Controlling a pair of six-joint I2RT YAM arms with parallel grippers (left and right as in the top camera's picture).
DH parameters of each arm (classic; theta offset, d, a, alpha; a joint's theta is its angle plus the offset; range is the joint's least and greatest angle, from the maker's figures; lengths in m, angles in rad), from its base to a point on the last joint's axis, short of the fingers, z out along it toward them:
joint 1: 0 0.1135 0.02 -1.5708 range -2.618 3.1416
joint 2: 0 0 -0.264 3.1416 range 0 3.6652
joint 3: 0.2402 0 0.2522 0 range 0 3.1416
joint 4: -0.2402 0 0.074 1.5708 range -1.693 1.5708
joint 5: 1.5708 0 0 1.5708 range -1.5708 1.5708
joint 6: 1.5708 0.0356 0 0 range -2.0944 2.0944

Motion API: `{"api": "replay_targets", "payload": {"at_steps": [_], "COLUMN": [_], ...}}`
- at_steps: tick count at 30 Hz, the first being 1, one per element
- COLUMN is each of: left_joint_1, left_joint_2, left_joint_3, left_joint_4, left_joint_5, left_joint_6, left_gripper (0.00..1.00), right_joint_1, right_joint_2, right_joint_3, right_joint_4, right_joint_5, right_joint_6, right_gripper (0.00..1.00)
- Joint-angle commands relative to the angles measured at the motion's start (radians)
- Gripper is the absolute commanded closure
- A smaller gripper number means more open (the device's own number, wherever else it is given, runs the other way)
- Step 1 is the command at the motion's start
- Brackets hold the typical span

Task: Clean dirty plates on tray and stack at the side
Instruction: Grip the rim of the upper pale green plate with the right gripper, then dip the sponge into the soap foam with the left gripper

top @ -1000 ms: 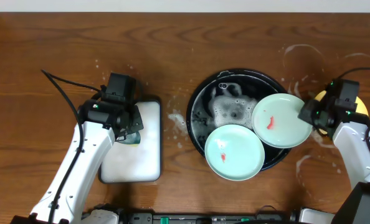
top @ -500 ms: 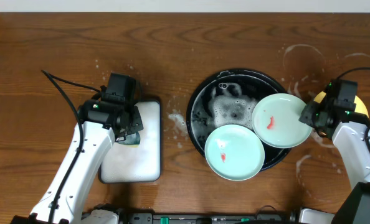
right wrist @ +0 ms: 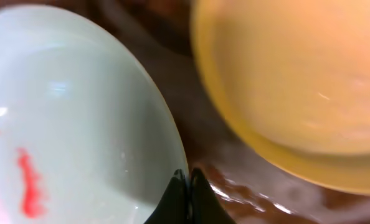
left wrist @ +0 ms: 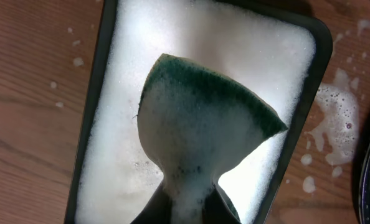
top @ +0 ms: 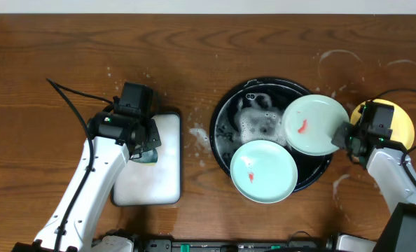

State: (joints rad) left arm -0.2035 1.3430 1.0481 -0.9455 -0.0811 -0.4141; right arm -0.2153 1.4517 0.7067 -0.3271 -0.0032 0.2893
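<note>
- Progress, as judged: the yellow plate [top: 398, 119] lies on the bench [top: 54, 56] right of the tray [top: 224, 115], with no smear visible. Both mint plates carry red smears and remain to be cleaned.
- Right gripper [right wrist: 186, 185]: jaws clamped on the rim of the rear mint plate [top: 313, 124], over the tray's right edge.
- Left gripper [left wrist: 191, 196]: jaws clamped on a soapy sponge [left wrist: 203, 118] above the foam-filled sponge tray [left wrist: 90, 118].
- Tray contents: suds [top: 258, 124] and the front mint plate [top: 264, 171].

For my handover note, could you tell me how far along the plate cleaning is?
Done: the yellow plate sits beside the tray, no smear showing. In hand: the right pincer grips the rear mint plate by its rim, red smear on it; the left pincer holds the sponge. Left: the front mint plate, smeared, in the tray.
</note>
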Motion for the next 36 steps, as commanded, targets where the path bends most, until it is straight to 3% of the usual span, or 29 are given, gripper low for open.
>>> {"api": "replay_targets", "payload": {"at_steps": [1, 7, 14, 19, 20, 22, 24, 30, 33, 36], "left_joint_1": [0.005, 0.005, 0.005, 0.005, 0.005, 0.005, 0.005, 0.005, 0.005, 0.005], "left_joint_2": [-0.002, -0.002, -0.002, -0.002, -0.002, -0.002, -0.002, 0.001, 0.021, 0.059], "left_joint_3": [-0.004, -0.004, -0.004, -0.004, -0.004, -0.004, -0.004, -0.004, -0.020, -0.059], "left_joint_4": [-0.003, -0.001, 0.002, 0.002, 0.002, 0.001, -0.003, 0.002, 0.043, 0.115], "left_joint_5": [-0.005, -0.005, -0.005, -0.005, -0.005, -0.005, -0.005, -0.015, -0.035, -0.034], "left_joint_6": [0.010, 0.010, 0.010, 0.010, 0.010, 0.011, 0.011, 0.014, 0.014, 0.011], "left_gripper": [0.93, 0.93, 0.93, 0.93, 0.93, 0.92, 0.93, 0.92, 0.93, 0.93], "right_joint_1": [-0.005, 0.068, 0.230, 0.292, 0.294, 0.294, 0.294, 0.294, 0.296, 0.296], "right_joint_2": [-0.018, -0.018, 0.074, 0.202, 0.225, 0.247, 0.235, 0.132, 0.087, 0.056], "right_joint_3": [0.046, 0.077, 0.077, 0.077, 0.077, 0.077, 0.089, 0.256, 0.354, 0.388], "right_joint_4": [0.027, 0.066, 0.103, 0.222, 0.245, 0.270, 0.269, 0.008, -0.174, -0.250], "right_joint_5": [-0.187, -0.263, -0.101, -0.090, -0.090, -0.092, -0.138, -0.163, -0.164, -0.192], "right_joint_6": [0.010, 0.034, 0.243, 0.272, 0.272, 0.250, 0.119, -0.069, -0.118, -0.140], "right_gripper": [0.99, 0.99, 0.99, 0.99, 0.97, 0.85, 0.76, 0.66, 0.63, 0.59]}}
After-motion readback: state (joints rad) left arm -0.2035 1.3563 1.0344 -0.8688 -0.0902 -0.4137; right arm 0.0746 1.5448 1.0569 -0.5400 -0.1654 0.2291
